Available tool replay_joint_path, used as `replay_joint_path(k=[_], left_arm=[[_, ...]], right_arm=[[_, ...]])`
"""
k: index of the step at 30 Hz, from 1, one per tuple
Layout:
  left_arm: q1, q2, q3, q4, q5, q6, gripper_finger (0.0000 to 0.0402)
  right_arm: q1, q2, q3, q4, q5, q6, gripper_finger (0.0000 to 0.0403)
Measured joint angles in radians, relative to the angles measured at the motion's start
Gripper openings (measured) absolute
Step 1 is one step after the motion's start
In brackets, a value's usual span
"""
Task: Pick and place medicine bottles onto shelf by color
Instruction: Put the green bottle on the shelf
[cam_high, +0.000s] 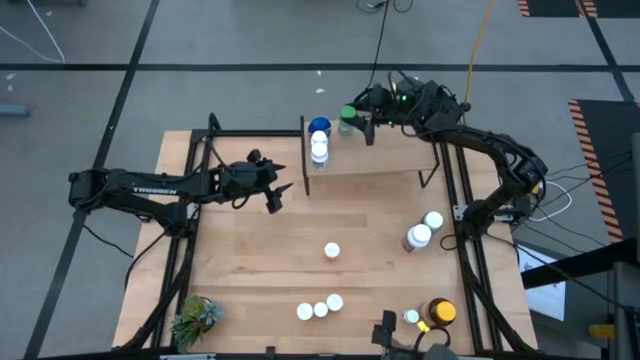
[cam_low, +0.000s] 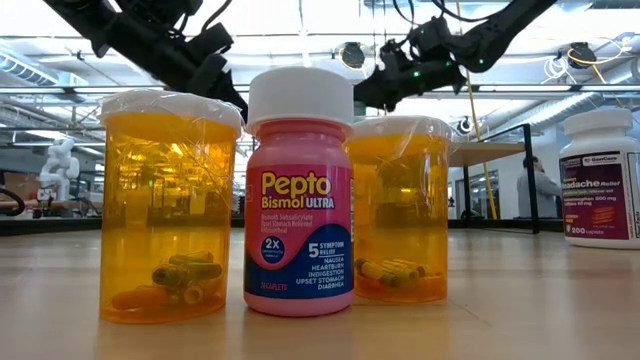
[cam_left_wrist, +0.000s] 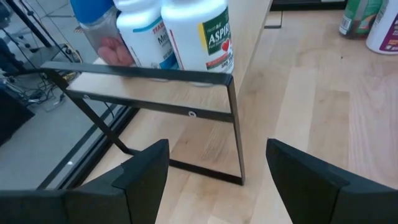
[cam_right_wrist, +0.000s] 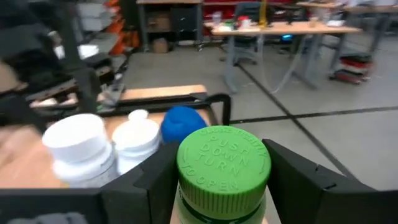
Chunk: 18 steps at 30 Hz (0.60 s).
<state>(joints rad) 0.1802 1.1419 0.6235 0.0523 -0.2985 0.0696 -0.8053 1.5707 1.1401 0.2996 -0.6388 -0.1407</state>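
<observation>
The light-wood shelf (cam_high: 380, 155) stands at the table's far side. A blue-capped bottle (cam_high: 319, 126) and two white bottles (cam_high: 319, 150) stand on its left end. My right gripper (cam_high: 360, 121) is at the shelf's far edge, shut on a green-capped bottle (cam_right_wrist: 224, 165), just right of those bottles. My left gripper (cam_high: 277, 192) hovers open and empty left of the shelf's left end (cam_left_wrist: 186, 74), facing the white bottles (cam_left_wrist: 199, 31). More bottles stand on the table: white-capped ones (cam_high: 425, 228), one alone (cam_high: 331, 251), three near the front (cam_high: 320, 308). My right gripper pinches the green-capped bottle between its two fingers, on the sides of the cap. One finger (cam_right_wrist: 152, 186) is on each side. The bottle stands upright, cap up. Whether its base rests on the shelf is hidden.
An amber jar with a yellow lid (cam_high: 440, 313) and a small white bottle (cam_high: 411, 317) stand at the near right. A green plant (cam_high: 195, 318) sits at the near left corner. In the low view two orange bottles (cam_low: 170, 210) flank a pink one (cam_low: 299, 200).
</observation>
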Motion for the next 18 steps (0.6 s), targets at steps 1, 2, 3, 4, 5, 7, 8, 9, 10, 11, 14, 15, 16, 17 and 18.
replay_joint_path(k=[1, 2, 3, 4, 5, 7, 8, 9, 10, 11, 14, 15, 16, 17, 18], left_arm=[[0.000, 0.000, 0.000, 0.005, 0.000, 0.005, 0.0273], [0.000, 0.000, 0.000, 0.011, 0.000, 0.010, 0.0273], [0.001, 0.000, 0.000, 0.018, -0.001, 0.018, 0.0273], [0.002, 0.000, 0.000, 0.026, 0.000, 0.025, 0.0273], [0.003, 0.000, 0.000, 0.034, -0.001, 0.027, 0.0273], [0.005, 0.000, 0.000, 0.052, -0.001, 0.029, 0.0273], [0.007, 0.000, 0.000, 0.058, -0.001, 0.030, 0.0273], [0.008, 0.000, 0.000, 0.062, -0.001, 0.030, 0.0273], [0.010, 0.000, 0.001, 0.065, -0.002, 0.030, 0.0273], [0.011, 0.000, 0.001, 0.065, -0.001, 0.030, 0.0273], [0.012, 0.000, 0.001, 0.067, -0.002, 0.030, 0.0273], [0.011, 0.000, 0.000, 0.070, -0.001, 0.030, 0.0273], [0.011, 0.000, 0.001, 0.073, -0.001, 0.030, 0.0273], [0.011, 0.000, 0.000, 0.073, -0.001, 0.029, 0.0273], [0.011, 0.000, 0.001, 0.073, 0.000, 0.029, 0.0273]], right_arm=[[-0.010, 0.000, 0.013, -0.022, -0.037, -0.016, 0.0198], [-0.020, 0.000, 0.024, -0.035, -0.077, -0.032, 0.0198], [-0.027, 0.000, 0.032, -0.039, -0.112, -0.048, 0.0198], [-0.032, 0.000, 0.036, -0.038, -0.133, -0.060, 0.0198], [-0.037, 0.000, 0.038, -0.039, -0.147, -0.069, 0.0199], [-0.045, 0.000, 0.039, -0.043, -0.150, -0.083, 0.0200], [-0.046, 0.002, 0.039, -0.043, -0.151, -0.091, 0.0200], [-0.046, 0.009, 0.041, -0.039, -0.153, -0.098, 0.0200], [-0.046, 0.017, 0.043, -0.031, -0.156, -0.102, 0.0200], [-0.047, 0.029, 0.043, -0.028, -0.166, -0.102, 0.0200], [-0.046, 0.073, 0.042, 0.029, -0.176, -0.065, 0.0201], [-0.046, 0.086, 0.043, 0.042, -0.177, -0.058, 0.0201], [-0.050, 0.097, 0.048, 0.045, -0.180, -0.057, 0.0201], [-0.054, 0.109, 0.056, 0.045, -0.185, -0.056, 0.0202], [-0.059, 0.120, 0.068, 0.045, -0.202, -0.054, 0.0202]])
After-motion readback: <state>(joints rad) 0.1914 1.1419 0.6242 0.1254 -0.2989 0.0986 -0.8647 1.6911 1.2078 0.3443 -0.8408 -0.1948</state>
